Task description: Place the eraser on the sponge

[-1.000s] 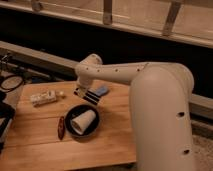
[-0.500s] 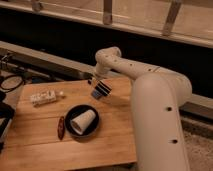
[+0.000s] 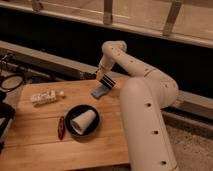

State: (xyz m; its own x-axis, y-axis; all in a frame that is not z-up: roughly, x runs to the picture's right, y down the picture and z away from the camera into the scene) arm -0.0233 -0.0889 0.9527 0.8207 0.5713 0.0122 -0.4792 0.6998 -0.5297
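The sponge [image 3: 99,92], a small soft-blue pad, lies flat on the wooden table [image 3: 45,147] near its far right edge. My gripper [image 3: 106,81] hangs just above it and slightly to its right, at the end of the white arm [image 3: 135,70] that arches in from the right. Its tip is dark with pale stripes. I cannot pick out the eraser as a separate thing; it may be hidden at the gripper's tip.
A black bowl [image 3: 93,131] with a white cup [image 3: 82,121] lying in it sits mid-table. A thin red-brown item [image 3: 61,127] lies to its left. A white printed block [image 3: 44,97] rests at the far left. The arm's bulky white body [image 3: 145,130] fills the right.
The gripper has shifted to the right. The blue sponge now shows more fully below it.
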